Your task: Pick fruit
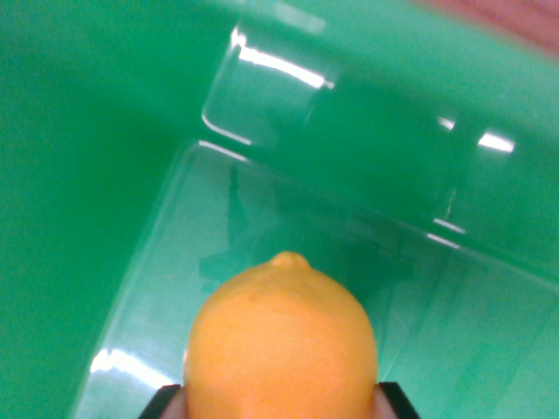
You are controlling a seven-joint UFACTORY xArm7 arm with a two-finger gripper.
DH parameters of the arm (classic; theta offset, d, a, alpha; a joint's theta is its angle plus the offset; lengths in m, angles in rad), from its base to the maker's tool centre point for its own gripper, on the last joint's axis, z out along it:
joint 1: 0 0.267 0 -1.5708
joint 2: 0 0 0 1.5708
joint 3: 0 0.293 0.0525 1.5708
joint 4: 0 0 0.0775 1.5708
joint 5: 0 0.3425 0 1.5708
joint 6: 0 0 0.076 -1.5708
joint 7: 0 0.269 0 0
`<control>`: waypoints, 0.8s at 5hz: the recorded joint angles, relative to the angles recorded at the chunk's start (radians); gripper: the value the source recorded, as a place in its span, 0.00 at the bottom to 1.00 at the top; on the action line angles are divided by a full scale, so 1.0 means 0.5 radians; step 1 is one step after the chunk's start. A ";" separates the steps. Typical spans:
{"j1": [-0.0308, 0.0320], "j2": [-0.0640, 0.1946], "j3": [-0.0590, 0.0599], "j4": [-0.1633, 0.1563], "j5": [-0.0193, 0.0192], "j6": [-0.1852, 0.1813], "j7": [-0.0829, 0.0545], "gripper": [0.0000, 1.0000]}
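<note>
Fruit: a yellow-orange lemon [281, 345] sits at 6 o'clock in my view, its nipple end pointing to 12.
Fingers: my gripper [279, 403] has a dark finger [166, 401] at each flank of the lemon, clamped on it.
Bin: a glossy green bin [96, 175] fills the view, floor beneath the lemon, walls rising toward 12 and 9.

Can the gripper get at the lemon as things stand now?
Probably yes. The lemon already sits between the two dark fingers of the gripper, with nothing between them. It appears held over the green bin, though actual contact is unclear.
</note>
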 joint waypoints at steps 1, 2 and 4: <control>0.000 0.000 0.000 0.000 0.0000 0.000 0.000 1.00; -0.001 -0.027 0.001 0.050 0.0047 0.076 -0.002 1.00; -0.003 -0.058 0.003 0.105 0.0099 0.162 -0.004 1.00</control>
